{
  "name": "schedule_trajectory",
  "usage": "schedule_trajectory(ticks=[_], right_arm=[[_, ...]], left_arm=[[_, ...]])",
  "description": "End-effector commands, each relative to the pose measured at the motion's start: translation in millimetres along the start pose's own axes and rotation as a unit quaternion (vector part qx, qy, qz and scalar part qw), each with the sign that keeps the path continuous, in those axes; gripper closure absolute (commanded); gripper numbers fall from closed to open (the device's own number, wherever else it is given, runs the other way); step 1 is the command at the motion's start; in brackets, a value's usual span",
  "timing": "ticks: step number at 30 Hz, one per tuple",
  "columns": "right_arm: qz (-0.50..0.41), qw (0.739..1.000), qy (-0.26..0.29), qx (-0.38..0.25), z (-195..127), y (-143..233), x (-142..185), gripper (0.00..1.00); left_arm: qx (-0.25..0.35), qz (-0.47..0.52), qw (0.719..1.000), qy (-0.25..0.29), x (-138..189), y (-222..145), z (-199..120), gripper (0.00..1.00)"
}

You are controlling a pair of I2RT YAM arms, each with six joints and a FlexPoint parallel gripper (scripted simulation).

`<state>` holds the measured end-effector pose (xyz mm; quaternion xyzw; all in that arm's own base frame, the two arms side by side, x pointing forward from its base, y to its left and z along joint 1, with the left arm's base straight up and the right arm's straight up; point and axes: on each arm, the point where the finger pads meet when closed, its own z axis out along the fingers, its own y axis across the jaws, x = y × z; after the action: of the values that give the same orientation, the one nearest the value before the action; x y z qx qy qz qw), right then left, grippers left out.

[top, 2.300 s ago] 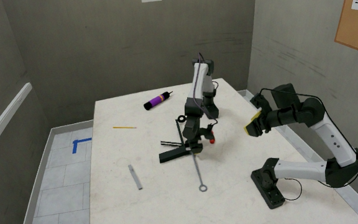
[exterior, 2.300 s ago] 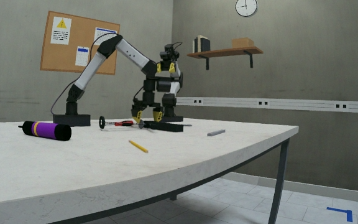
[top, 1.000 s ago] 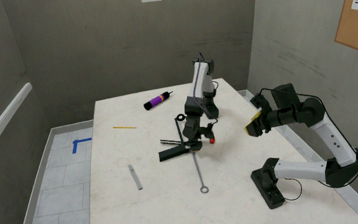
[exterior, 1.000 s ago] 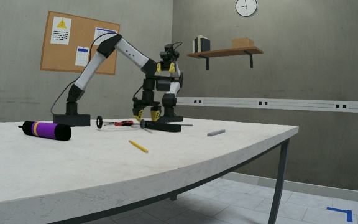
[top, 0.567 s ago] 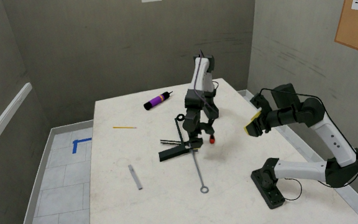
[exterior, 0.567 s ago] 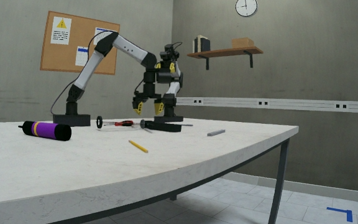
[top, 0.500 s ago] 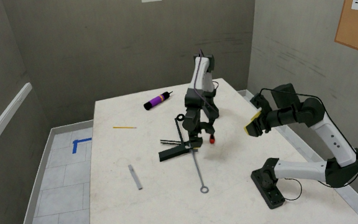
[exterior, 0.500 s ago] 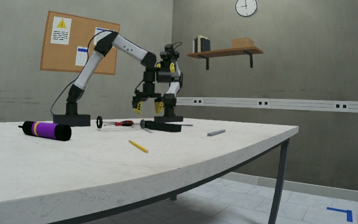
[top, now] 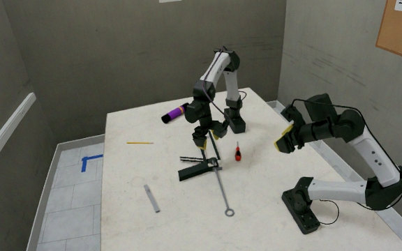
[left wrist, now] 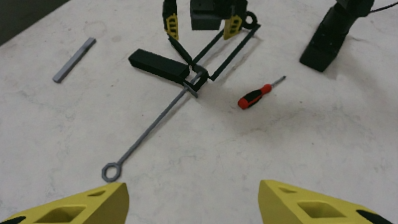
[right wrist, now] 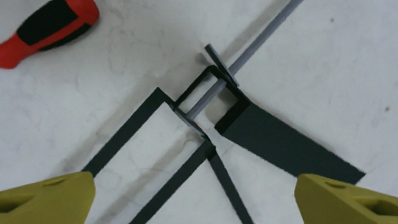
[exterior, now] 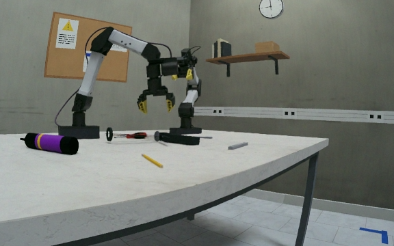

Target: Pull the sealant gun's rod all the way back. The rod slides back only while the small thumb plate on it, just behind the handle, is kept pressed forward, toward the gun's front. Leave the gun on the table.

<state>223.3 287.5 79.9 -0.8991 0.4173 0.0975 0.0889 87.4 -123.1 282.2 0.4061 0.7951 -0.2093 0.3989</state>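
The black sealant gun (top: 216, 151) (left wrist: 236, 52) (right wrist: 120, 137) lies on its side on the table. Its handle (top: 194, 171) (exterior: 180, 138) (right wrist: 295, 142) sticks out sideways. The grey rod (top: 222, 189) (left wrist: 150, 129) extends far behind the handle to its end ring (top: 229, 212) (left wrist: 111, 172). In the right wrist view its piston plate (right wrist: 190, 122) sits close in front of the handle housing. The thumb plate (left wrist: 190, 89) (right wrist: 221, 65) stands tilted behind the housing. My right gripper (exterior: 156, 108) (left wrist: 201, 39) is open and empty above the gun. My left gripper (exterior: 182, 76) (left wrist: 193, 190) is open and empty, raised away from the gun.
A red and black screwdriver (top: 238, 154) (left wrist: 255, 96) lies beside the gun. A purple and black tube (top: 176, 113) (exterior: 51, 143) and a yellow pencil (top: 139, 143) (exterior: 152, 160) lie farther off. A grey bar (top: 151, 198) (left wrist: 74, 60) lies on the handle's side.
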Motion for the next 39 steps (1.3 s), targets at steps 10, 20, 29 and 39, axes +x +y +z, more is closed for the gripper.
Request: schedule_trajectory(ticks=[10,20,29,39], right_arm=[[0.259,0.960,-0.085,0.065,-34,18,16,0.00],[0.271,0.958,-0.077,0.055,-30,25,22,0.00],[0.271,0.958,-0.077,0.055,-30,25,22,0.00],[0.268,0.958,-0.079,0.061,-34,21,21,0.00]], left_arm=[[0.000,0.006,1.000,-0.006,-5,0,-1,0.34],[0.000,0.006,1.000,-0.006,-5,0,-1,0.34],[0.000,0.006,1.000,-0.006,-5,0,-1,0.34],[0.000,0.006,1.000,-0.006,-5,0,-1,0.34]])
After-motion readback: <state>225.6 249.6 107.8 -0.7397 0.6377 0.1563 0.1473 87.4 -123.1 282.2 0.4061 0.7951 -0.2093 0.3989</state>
